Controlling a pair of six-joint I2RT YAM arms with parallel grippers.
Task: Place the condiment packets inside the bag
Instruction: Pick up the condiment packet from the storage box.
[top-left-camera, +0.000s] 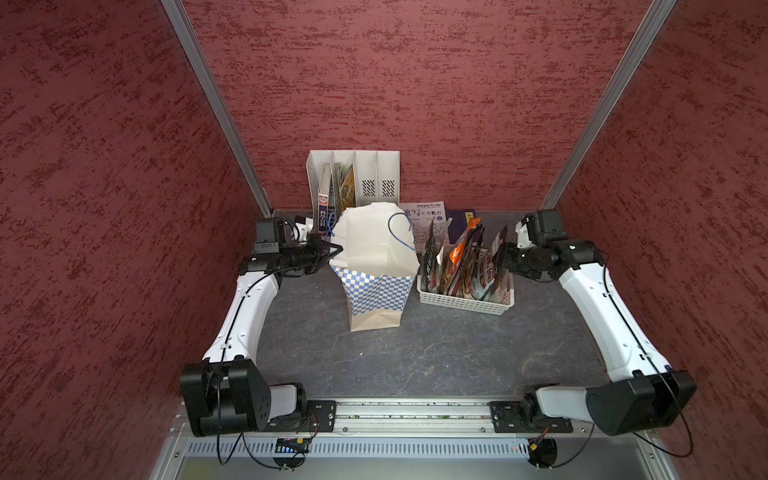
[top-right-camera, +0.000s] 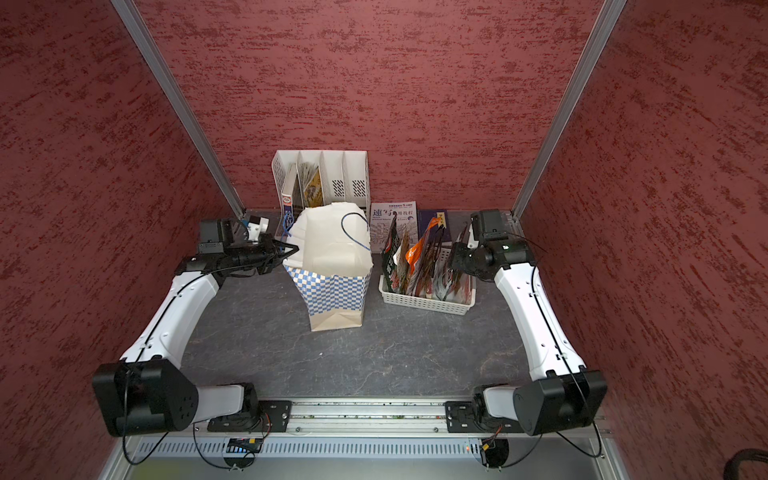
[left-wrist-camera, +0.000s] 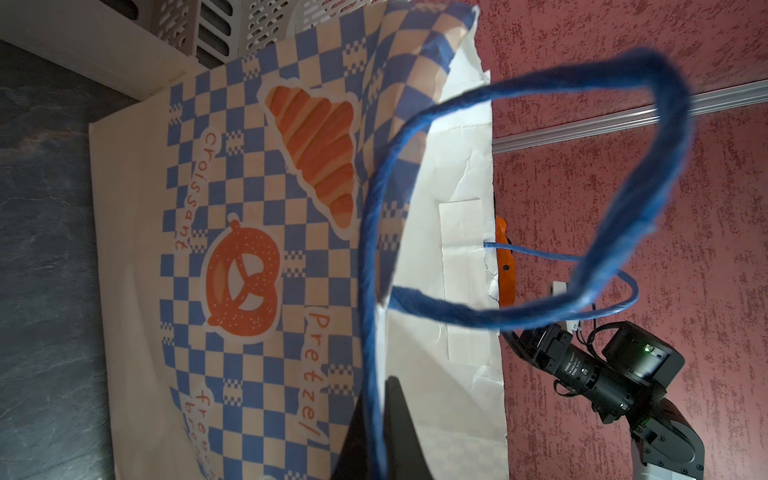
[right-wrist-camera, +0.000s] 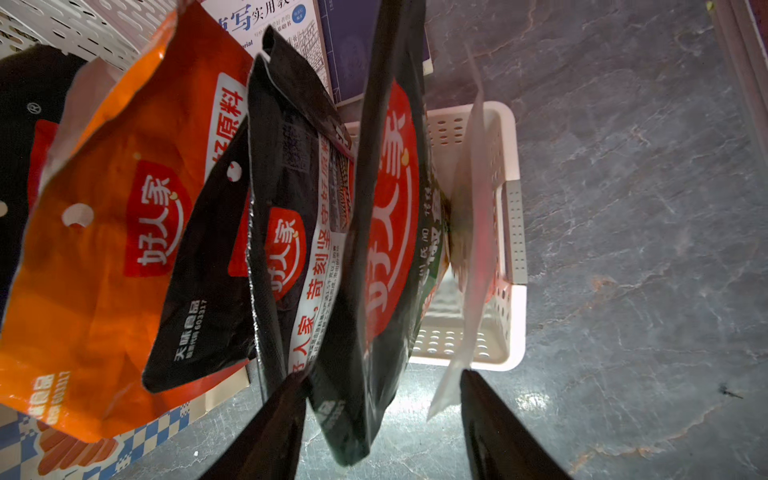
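Note:
The checkered bag (top-left-camera: 376, 286) stands upright and open in the middle of the table, seen in both top views. My left gripper (top-left-camera: 337, 249) is at its left rim, and in the left wrist view the gripper (left-wrist-camera: 380, 415) is shut on the bag's paper rim. Several condiment packets (top-left-camera: 461, 266) stand on edge in a white basket (top-left-camera: 465, 305) to the right of the bag. My right gripper (right-wrist-camera: 382, 376) reaches in from the basket's right with its jaws apart. The top of a black-and-red packet (right-wrist-camera: 386, 232) lies between them, and a cream packet (right-wrist-camera: 473, 249) touches one finger.
A white file holder (top-left-camera: 353, 174) with books stands against the back wall behind the bag. A sketching book (top-left-camera: 424, 216) and a dark blue book (top-left-camera: 459, 218) lie flat behind the basket. Red walls close in both sides and the back.

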